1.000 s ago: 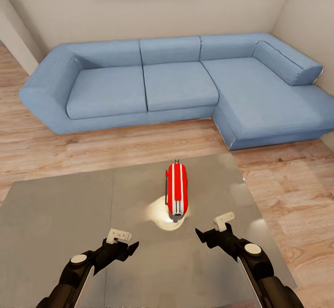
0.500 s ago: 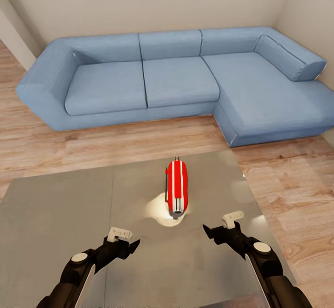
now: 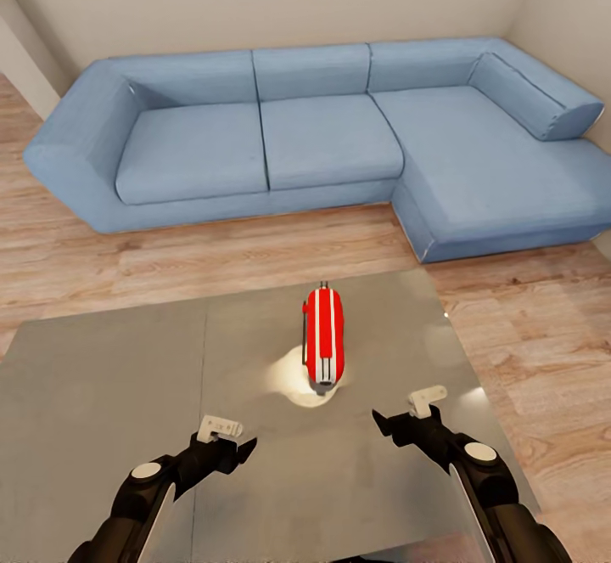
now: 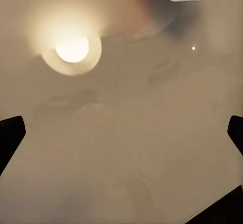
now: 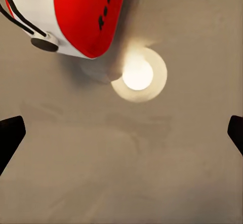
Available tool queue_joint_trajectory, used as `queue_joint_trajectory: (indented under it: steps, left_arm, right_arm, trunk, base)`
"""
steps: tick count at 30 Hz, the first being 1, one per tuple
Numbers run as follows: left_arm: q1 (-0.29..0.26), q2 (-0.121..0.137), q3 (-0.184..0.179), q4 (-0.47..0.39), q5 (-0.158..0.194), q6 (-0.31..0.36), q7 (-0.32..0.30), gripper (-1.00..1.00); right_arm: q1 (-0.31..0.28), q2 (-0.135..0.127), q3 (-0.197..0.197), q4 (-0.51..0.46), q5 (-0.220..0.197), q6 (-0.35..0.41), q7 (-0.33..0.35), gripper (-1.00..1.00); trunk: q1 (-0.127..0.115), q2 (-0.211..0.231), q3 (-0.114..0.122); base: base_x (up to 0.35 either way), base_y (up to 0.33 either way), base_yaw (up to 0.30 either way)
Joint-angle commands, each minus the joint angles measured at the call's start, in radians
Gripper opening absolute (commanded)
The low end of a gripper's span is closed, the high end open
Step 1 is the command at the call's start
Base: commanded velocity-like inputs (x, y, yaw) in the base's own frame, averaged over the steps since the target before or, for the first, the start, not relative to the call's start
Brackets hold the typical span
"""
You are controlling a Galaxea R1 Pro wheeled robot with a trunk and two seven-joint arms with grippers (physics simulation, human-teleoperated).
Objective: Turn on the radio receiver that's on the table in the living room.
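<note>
The radio receiver point(image 3: 323, 340) lies on the tabletop point(image 3: 102, 393), a little right of its middle, its length running from near to far. A round patch of reflected light point(image 3: 297, 383) sits on the tabletop at the radio's near end, spreading to its left. Nearer than the radio, both hands are over the tabletop: the left hand point(image 3: 222, 439) to the near left of it, the right hand point(image 3: 407, 414) to the near right, each apart from it. Beyond the tabletop's far edge comes a strip of floor point(image 3: 212, 257), then the sofa point(image 3: 322, 134) against the far wall point(image 3: 280, 2), its right end reaching nearer along the right side.
</note>
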Motion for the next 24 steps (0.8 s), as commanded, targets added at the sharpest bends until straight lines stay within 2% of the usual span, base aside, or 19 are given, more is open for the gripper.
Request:
queue_joint_trajectory:
  steps: [1, 24]
  left_arm:
    - [0.0, 0.0, 0.0, 0.0, 0.0, 0.0, 0.0, 1.0]
    - [0.0, 0.0, 0.0, -0.003, 0.002, -0.002, -0.002, 1.0]
  right_arm:
    - [0.0, 0.0, 0.0, 0.0, 0.0, 0.0, 0.0, 1.0]
    - [0.0, 0.0, -0.002, -0.003, 0.008, 0.0, -0.002, 1.0]
  trunk:
    - [0.0, 0.0, -0.002]
    - [0.0, 0.0, -0.039]
  base:
    - [0.0, 0.0, 0.0]
    - [0.0, 0.0, 0.04]
